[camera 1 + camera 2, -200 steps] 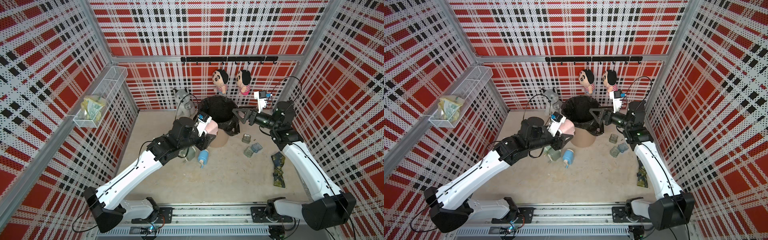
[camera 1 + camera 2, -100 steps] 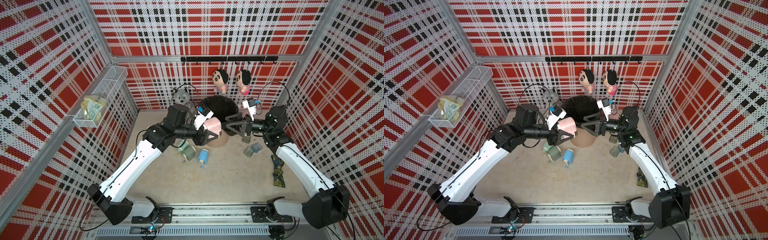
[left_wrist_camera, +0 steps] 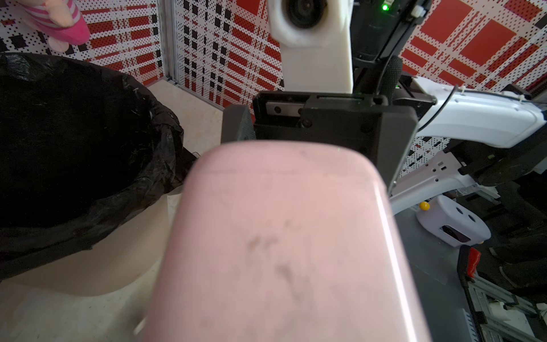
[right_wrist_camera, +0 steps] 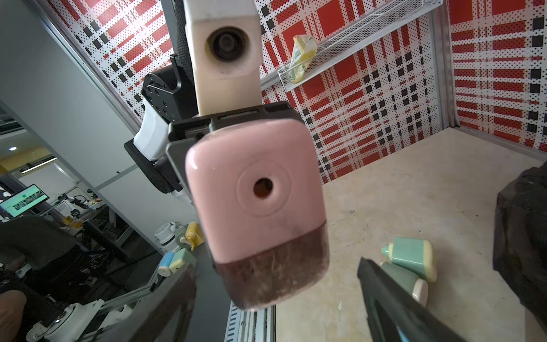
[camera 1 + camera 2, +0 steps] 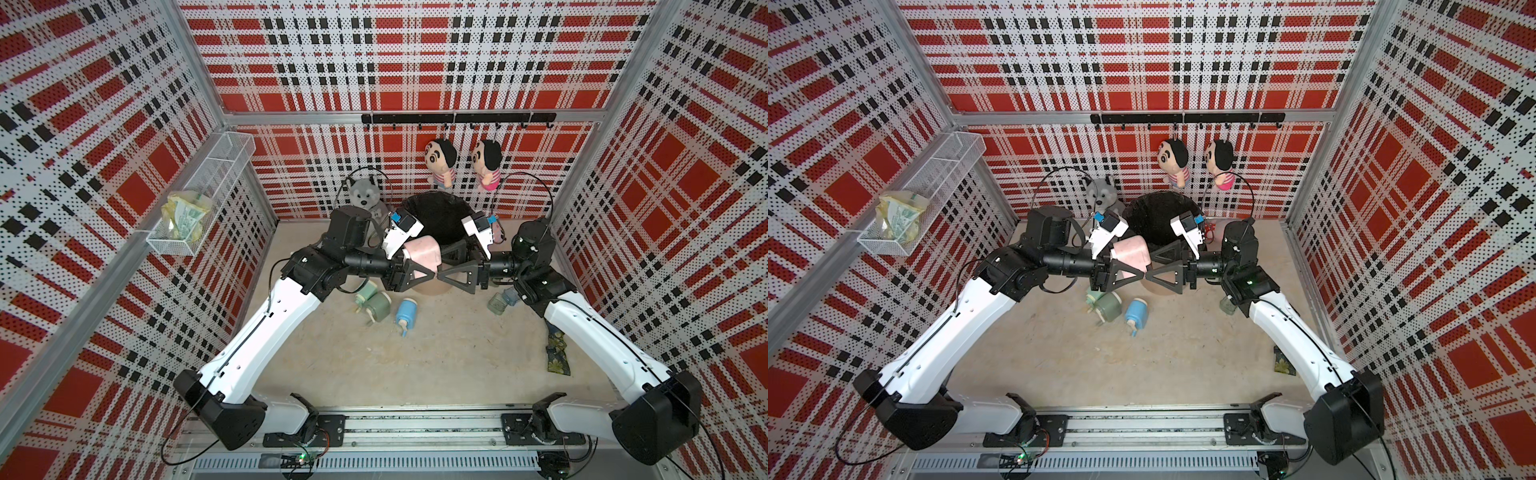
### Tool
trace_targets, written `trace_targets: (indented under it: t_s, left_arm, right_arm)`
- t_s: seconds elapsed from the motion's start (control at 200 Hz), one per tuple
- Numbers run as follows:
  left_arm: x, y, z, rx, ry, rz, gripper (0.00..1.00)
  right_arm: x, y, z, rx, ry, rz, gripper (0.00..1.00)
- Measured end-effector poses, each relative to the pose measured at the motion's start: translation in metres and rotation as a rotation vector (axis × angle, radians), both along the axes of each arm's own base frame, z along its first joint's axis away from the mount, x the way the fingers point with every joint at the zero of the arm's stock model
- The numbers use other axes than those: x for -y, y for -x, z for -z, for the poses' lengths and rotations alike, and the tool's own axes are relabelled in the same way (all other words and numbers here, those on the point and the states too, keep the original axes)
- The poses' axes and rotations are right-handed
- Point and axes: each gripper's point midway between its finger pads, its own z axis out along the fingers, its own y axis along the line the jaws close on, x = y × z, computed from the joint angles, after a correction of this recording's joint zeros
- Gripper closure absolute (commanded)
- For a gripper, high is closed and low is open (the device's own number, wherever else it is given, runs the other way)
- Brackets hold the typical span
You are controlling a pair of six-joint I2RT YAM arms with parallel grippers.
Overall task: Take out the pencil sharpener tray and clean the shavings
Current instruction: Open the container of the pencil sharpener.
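HOLD: pink rounded plastic pencil sharpener clamped in left gripper, just beside black-bag-lined bin for dumping | TRAY: dark translucent shavings tray not yet pulled, turned toward right gripper | RIGHT: jaws spread wide, empty, apparently lined up to pull.

red plaid walls w/ beige floor

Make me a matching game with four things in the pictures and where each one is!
Things:
1. pink pencil sharpener
2. blue sharpener
3. grey husky plush
4. crumpled yellow packet

Places:
A. in the wire basket on the side wall
B. lying on the table
C. held up by the left gripper
D. by the back wall, beside the bin

Right pairs: 1-C, 2-B, 3-D, 4-A.
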Motion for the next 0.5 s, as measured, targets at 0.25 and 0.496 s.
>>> trace_targets:
  t_s: [0.25, 0.496]
  left_arm:
    - [0.001, 0.005, -0.002, -0.011, 0.017, 0.031, 0.59]
    - [0.001, 0.008, -0.005, -0.019, 0.031, 0.052, 0.6]
  right_arm:
    - [-0.006, 0.009, -0.006, 0.011, -0.018, -0.033, 0.22]
    - [-0.007, 0.013, -0.018, 0.014, -0.051, -0.06, 0.3]
